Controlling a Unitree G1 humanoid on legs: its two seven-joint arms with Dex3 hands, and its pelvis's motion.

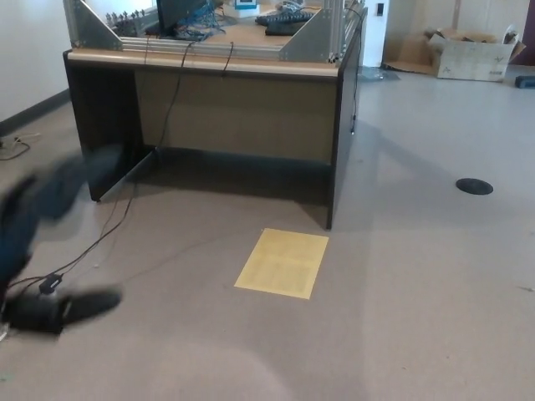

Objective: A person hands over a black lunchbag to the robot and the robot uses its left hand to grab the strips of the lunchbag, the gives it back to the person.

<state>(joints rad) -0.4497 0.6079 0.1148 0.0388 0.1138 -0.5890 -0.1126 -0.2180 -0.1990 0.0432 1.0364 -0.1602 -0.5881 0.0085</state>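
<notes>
A dark desk [209,117] stands on the floor, a yellow sheet [282,262] before it. At the left edge a blurred dark shape [38,242] enters; it is the left hand, its fingers apart. No lunchbag is clearly visible.

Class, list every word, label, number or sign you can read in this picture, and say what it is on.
None can be read.
Yellow sheet on the floor: faint lines, too small to read.
Cardboard box at the back: no legible print.
Blue-and-white item on the desk: cut off at the frame edge, unreadable.
Dark blurred shape at left: no markings visible.
</notes>
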